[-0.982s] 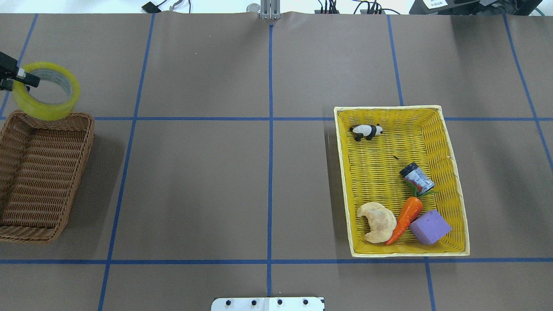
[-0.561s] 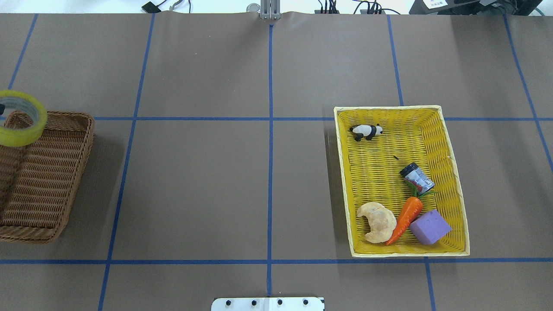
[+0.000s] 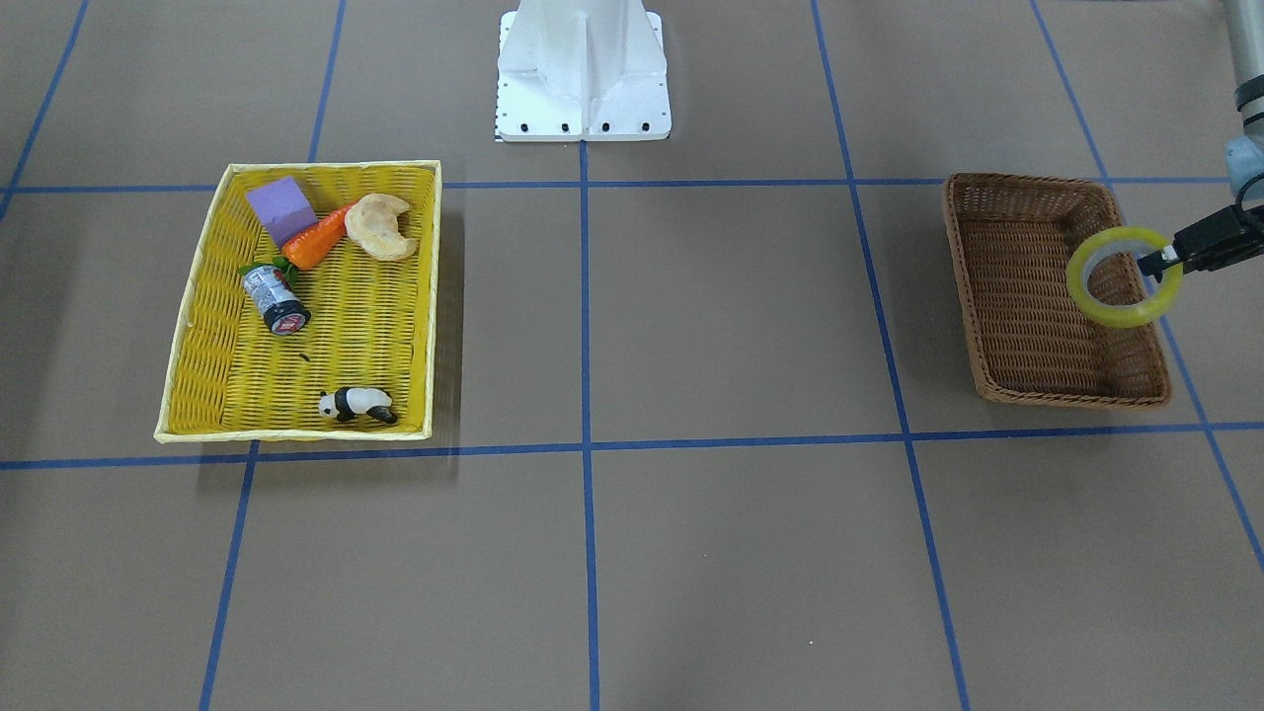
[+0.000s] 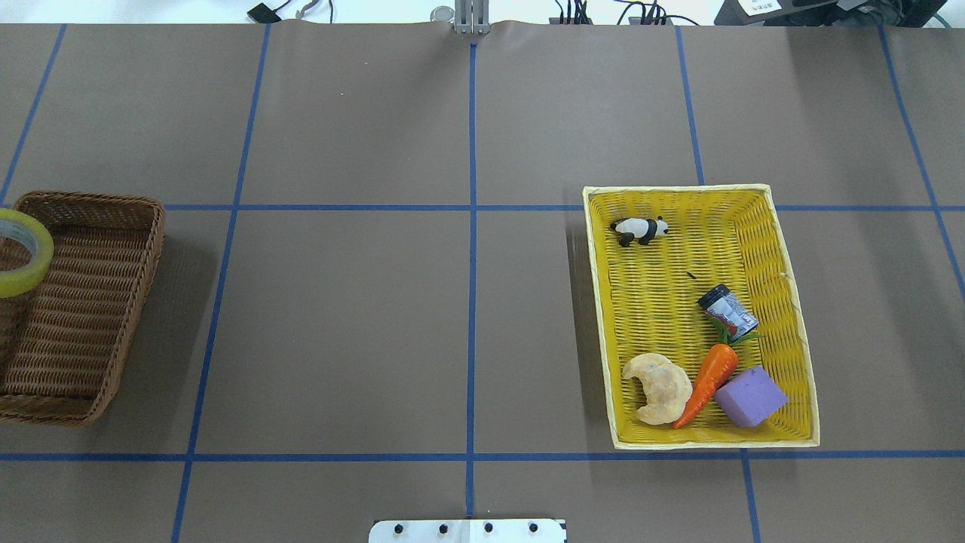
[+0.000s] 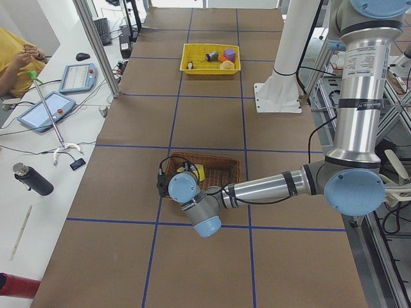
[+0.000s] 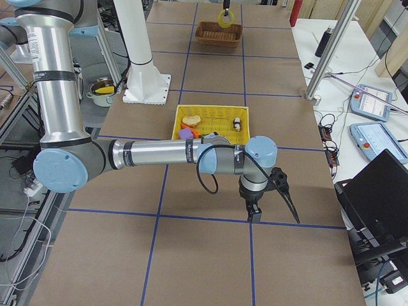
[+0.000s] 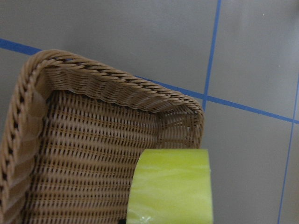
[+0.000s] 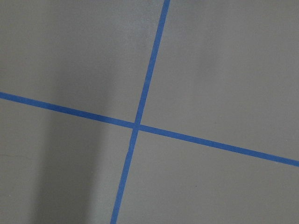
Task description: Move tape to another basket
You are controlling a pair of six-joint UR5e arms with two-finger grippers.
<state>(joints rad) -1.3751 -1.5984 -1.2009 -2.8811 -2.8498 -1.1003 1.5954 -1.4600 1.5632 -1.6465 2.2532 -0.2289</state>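
The yellow-green tape hangs upright above the dark brown wicker basket, over the side farthest from the table's middle. My left gripper is shut on the roll's rim. In the overhead view only part of the tape shows at the left edge, over the basket; the gripper is out of that frame. The left wrist view shows the tape above a basket corner. My right gripper shows only in the exterior right view, low over bare table; I cannot tell if it is open or shut.
A bright yellow woven tray on the robot's right holds a toy panda, a small can, a carrot, a croissant and a purple block. The robot's white base stands at the table's edge.
The left gripper has carried the tape from beyond the basket's far rim toward the robot and further left; it now hangs over the basket, mostly out of the overhead frame.
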